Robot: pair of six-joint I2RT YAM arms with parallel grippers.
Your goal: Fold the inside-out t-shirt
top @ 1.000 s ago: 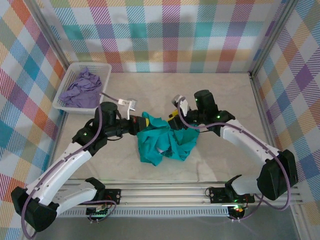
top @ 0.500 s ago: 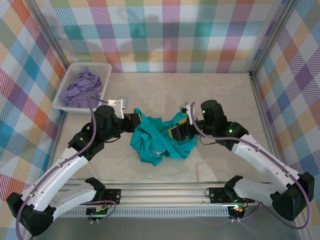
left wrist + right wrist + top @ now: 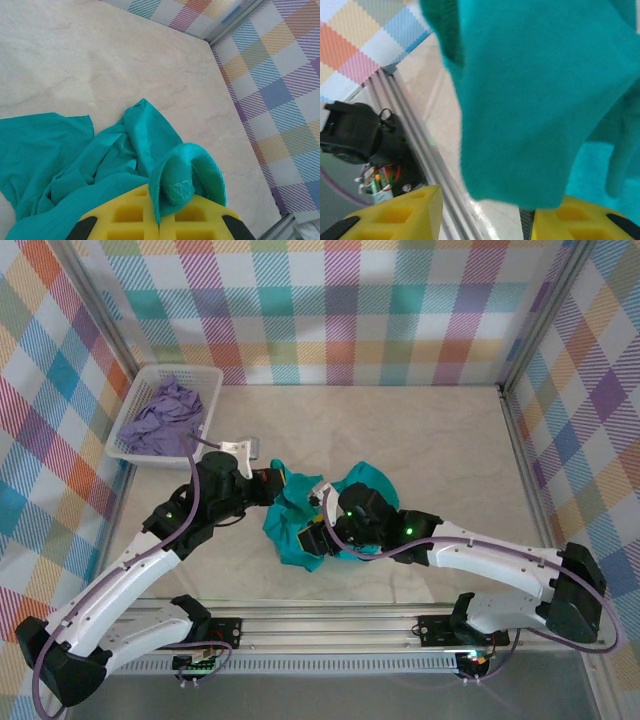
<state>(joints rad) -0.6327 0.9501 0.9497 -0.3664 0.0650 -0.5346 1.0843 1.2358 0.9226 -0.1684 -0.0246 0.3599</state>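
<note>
The inside-out t-shirt (image 3: 288,525) is a teal bunch in the middle of the table. My left gripper (image 3: 283,485) sits at its far left edge. In the left wrist view this gripper (image 3: 160,200) is shut on a thick hemmed fold of the t-shirt (image 3: 125,145), which spreads away over the table. My right gripper (image 3: 312,537) is held well above the bunch's near side, pointing left. In the right wrist view its yellow fingers (image 3: 400,212) stand apart. A flap of the t-shirt (image 3: 530,100) hangs in front of them and rests against the right one.
A white basket (image 3: 140,448) holding a lavender garment (image 3: 160,418) stands at the back left. The metal rail (image 3: 330,625) with the arm bases runs along the near edge. Plaid walls close in the left, back and right sides.
My right arm has swung from the bunch's far right side round to its near side. The bunch is spread about as wide as before. My left gripper keeps its hold.
</note>
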